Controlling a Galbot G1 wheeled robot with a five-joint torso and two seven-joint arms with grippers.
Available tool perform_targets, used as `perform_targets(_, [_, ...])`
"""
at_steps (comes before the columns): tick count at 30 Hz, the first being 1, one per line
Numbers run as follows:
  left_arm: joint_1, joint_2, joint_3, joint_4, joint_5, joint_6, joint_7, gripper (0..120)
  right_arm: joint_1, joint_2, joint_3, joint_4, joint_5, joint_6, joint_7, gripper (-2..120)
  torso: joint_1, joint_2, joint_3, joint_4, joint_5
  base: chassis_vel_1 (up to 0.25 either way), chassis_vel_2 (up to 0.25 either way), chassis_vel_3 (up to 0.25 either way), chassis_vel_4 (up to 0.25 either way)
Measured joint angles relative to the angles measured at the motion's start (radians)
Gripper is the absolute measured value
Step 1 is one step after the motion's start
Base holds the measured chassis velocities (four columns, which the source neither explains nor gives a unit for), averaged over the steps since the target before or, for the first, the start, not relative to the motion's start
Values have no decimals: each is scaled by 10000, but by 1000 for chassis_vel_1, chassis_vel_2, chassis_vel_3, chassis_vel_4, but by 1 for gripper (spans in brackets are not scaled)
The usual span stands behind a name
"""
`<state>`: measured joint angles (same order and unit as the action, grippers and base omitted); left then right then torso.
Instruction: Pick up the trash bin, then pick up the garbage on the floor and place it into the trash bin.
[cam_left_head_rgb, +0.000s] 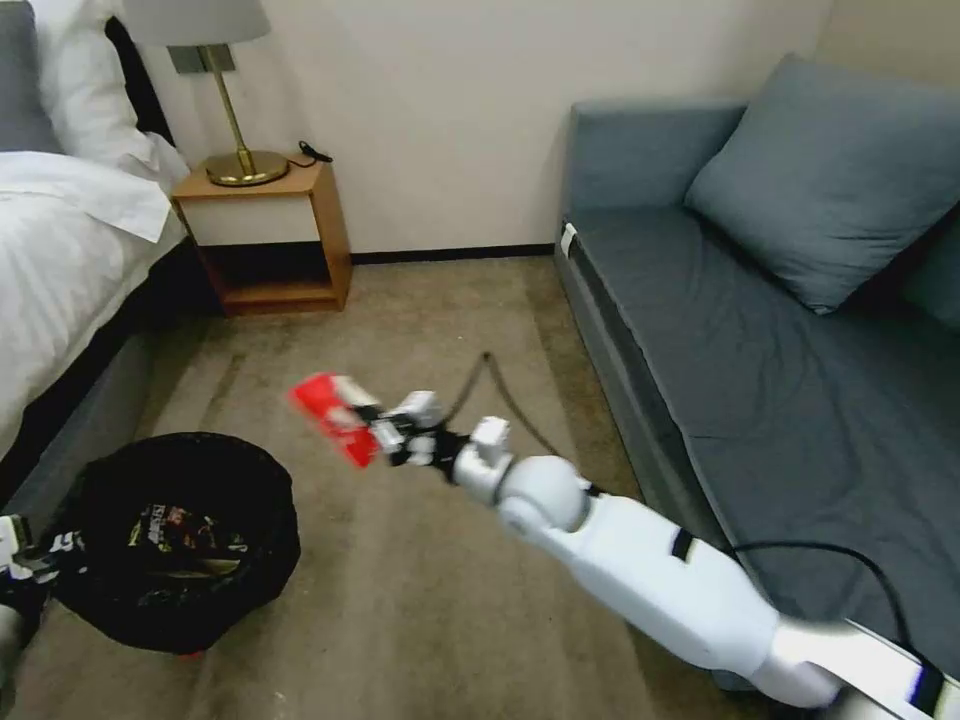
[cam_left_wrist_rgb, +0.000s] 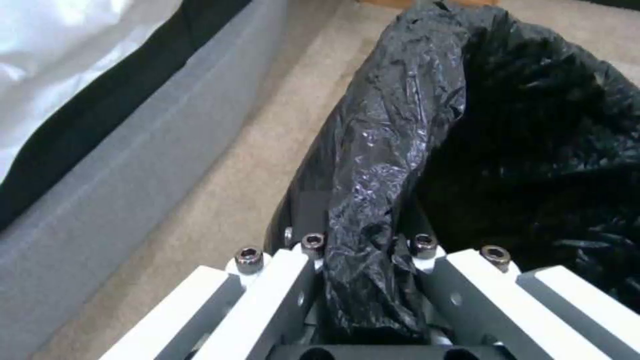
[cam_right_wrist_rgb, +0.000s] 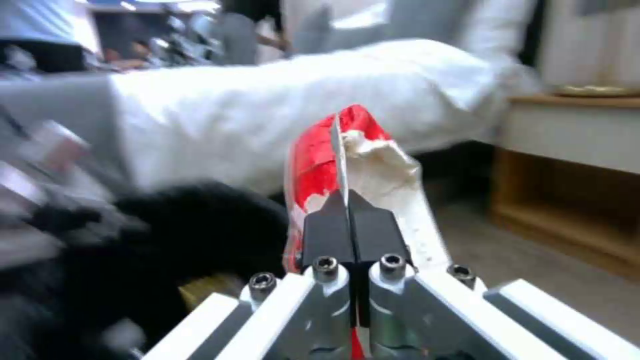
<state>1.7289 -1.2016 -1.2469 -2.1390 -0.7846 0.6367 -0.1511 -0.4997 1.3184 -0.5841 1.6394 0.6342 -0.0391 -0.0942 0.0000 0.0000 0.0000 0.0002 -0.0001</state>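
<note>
The trash bin (cam_left_head_rgb: 180, 540), lined with a crinkly black bag, is at the lower left, with a red mark showing near its base. My left gripper (cam_left_head_rgb: 35, 562) is shut on the bin's rim; the left wrist view shows the bag-covered rim (cam_left_wrist_rgb: 387, 150) pinched in the left gripper (cam_left_wrist_rgb: 363, 235). My right gripper (cam_left_head_rgb: 388, 436) hangs above the carpet floor (cam_left_head_rgb: 420, 600), to the right of the bin, shut on a piece of garbage, a red snack packet (cam_left_head_rgb: 330, 412). In the right wrist view the right gripper (cam_right_wrist_rgb: 347, 210) clamps the packet (cam_right_wrist_rgb: 317, 160) edge-on. Some wrappers (cam_left_head_rgb: 185, 535) lie inside the bin.
A bed (cam_left_head_rgb: 60, 260) runs along the left. A wooden nightstand (cam_left_head_rgb: 265, 235) with a brass lamp (cam_left_head_rgb: 235, 110) stands against the back wall. A grey sofa (cam_left_head_rgb: 760, 330) with a cushion lines the right side. A black cable (cam_left_head_rgb: 490, 385) loops above the carpet beyond my right wrist.
</note>
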Motion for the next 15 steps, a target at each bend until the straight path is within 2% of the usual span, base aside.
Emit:
perform_targets(3, [0, -46, -2, -54, -2, 0, 0, 7, 443, 970, -556, -337, 89, -131, 449, 0, 0, 0, 0, 2, -2, 0, 0, 0, 0])
perform_targets(4, [0, -46, -2, -54, -2, 0, 0, 7, 443, 970, -556, -337, 89, -131, 449, 0, 0, 0, 0, 2, -2, 0, 0, 0, 0])
perform_targets(6, [-33, -76, -2, -63, 0, 0, -6, 7, 644, 1783, -841, -856, 61, -223, 777, 0, 0, 0, -1, 1, -2, 0, 0, 0, 0])
perform_targets(8, [-46, -81, -5, -63, -1, -1, -8, 7, 689, 2168, -991, -1185, -39, -272, 929, 0, 0, 0, 0, 1, -3, 0, 0, 0, 0])
perform_targets(12, [-28, -81, -42, -93, -22, -1, -8, 7, 686, 2306, -1135, -1353, -116, -346, 994, 1, 0, 0, -1, 0, -3, 0, 0, 0, 0])
perform_targets(14, [-34, -83, -46, -117, -33, -1, -7, 7, 663, 2252, -1263, -1340, -130, -405, 988, 10, 0, 0, 0, -3, -2, 0, 0, 0, 0])
perform_targets(15, [-34, -83, -46, -117, -33, -1, -7, 7, 663, 2252, -1263, -1340, -130, -405, 988, 10, 0, 0, 0, -3, -2, 0, 0, 0, 0])
